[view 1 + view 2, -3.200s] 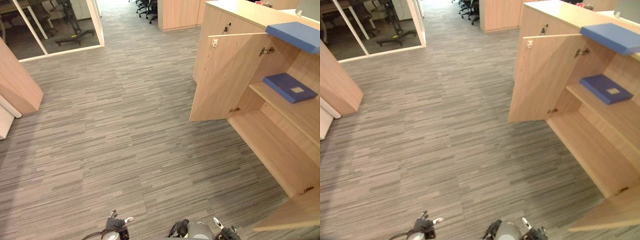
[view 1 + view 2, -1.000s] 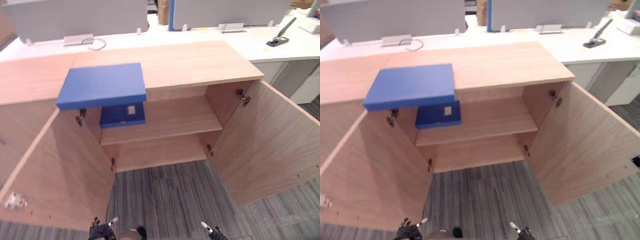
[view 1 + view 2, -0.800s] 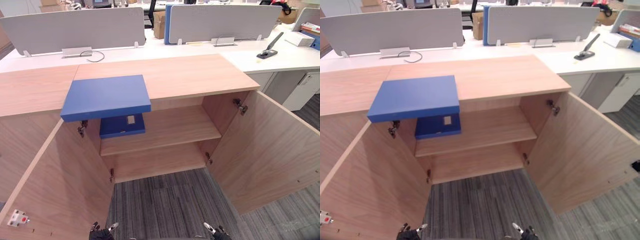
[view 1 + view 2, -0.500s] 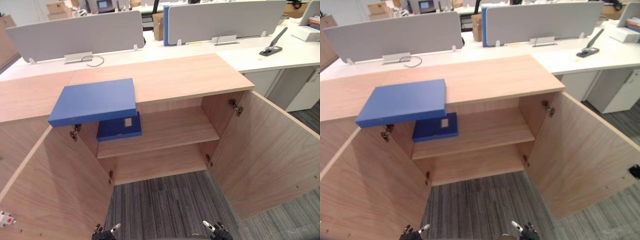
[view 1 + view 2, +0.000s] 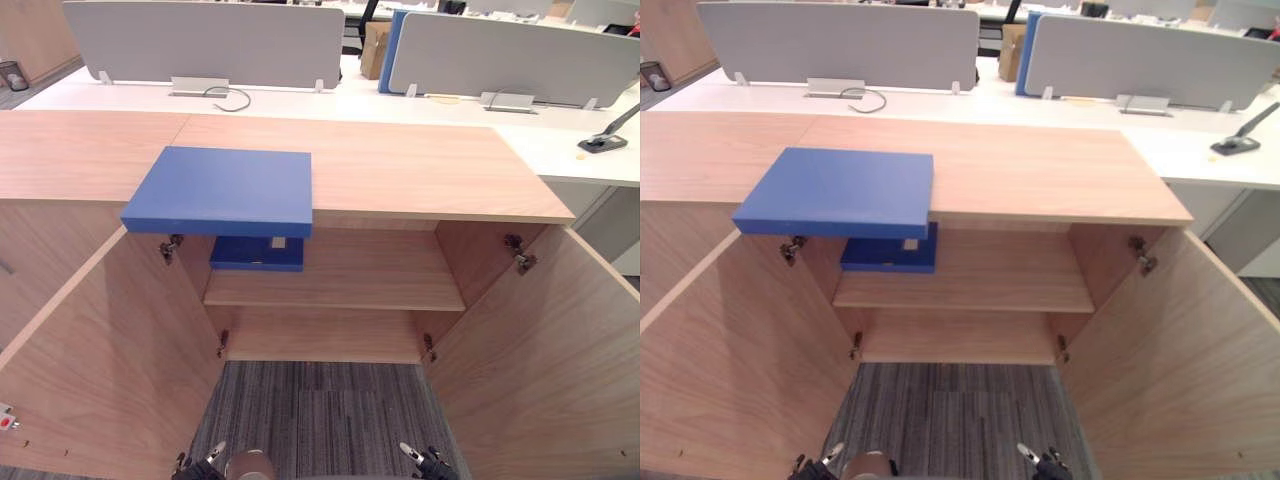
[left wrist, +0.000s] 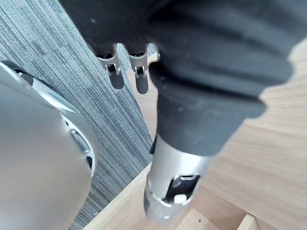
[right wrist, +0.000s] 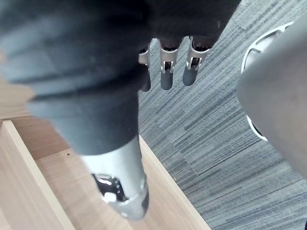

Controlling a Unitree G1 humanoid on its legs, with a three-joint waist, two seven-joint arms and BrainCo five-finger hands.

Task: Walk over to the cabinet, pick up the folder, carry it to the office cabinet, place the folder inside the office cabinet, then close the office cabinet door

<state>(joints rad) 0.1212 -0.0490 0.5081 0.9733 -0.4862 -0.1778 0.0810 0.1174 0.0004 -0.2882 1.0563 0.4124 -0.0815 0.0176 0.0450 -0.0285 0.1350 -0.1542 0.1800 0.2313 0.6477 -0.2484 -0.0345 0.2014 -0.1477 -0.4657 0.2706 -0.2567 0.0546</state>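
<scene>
Doors (image 5: 95, 370) are standing wide open on a wooden cabinet (image 5: 400, 165) over striped grey carpet (image 5: 310, 410), with white tables (image 5: 560, 145) and grey dividers (image 5: 200, 40) behind. Blue folder (image 5: 225, 190) is lying on the cabinet top, overhanging its front edge; a second folder (image 5: 255, 255) is sitting on the shelf (image 5: 350, 285) below. Left hand (image 6: 140, 72) and right hand (image 7: 165, 72) are hanging low, fingers relaxed, holding nothing.

The left robot hand (image 6: 201, 81) and right robot hand (image 7: 91, 81) have dark covers and silver, dark-tipped fingers (image 7: 166, 76).
</scene>
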